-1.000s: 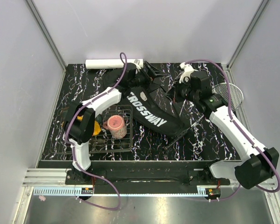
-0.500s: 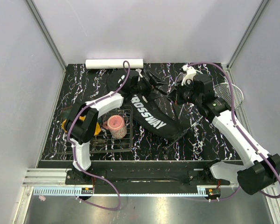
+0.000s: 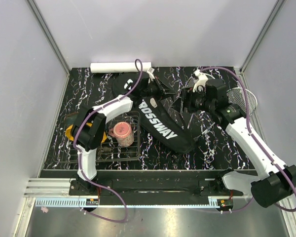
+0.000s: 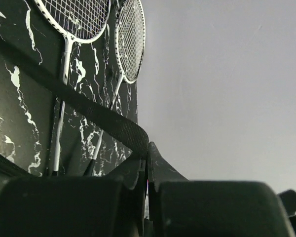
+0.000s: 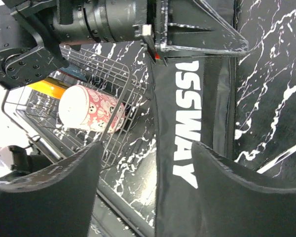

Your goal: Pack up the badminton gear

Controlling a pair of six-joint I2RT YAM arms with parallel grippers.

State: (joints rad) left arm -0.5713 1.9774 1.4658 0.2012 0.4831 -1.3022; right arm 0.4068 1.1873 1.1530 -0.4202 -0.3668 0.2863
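Nearest the arm bases, a wire basket (image 3: 123,150) sits on the left part of the black marbled tabletop (image 3: 222,148). A pink cup (image 3: 122,133) stands upright in the basket, with a yellow-black object (image 5: 52,86) beside it on the left.

The black racket bag (image 3: 163,123), white lettering uppermost, lies diagonally across mid-tabletop. Its near end points right and its far end runs back to the left, with its long edge just beside the basket.

Right arm's fingers (image 5: 54,197): spread wide and holding nothing. They are over the bag near its lettering, one on either side of it in the wrist view. The tips do not touch the fabric.

Left arm's fingers (image 4: 89,207): pressed fully together in the air to the right of the bag's far end, pinching black bag material. A black webbing strap (image 4: 108,123) runs down into the closed seam.

Two rackets, (image 4: 79,15) and (image 4: 129,44), lie flat with their heads side by side at the right edge of the tabletop, outside the bag.

A white tube (image 3: 121,66) lies along the far edge, well apart from both sets of fingers.
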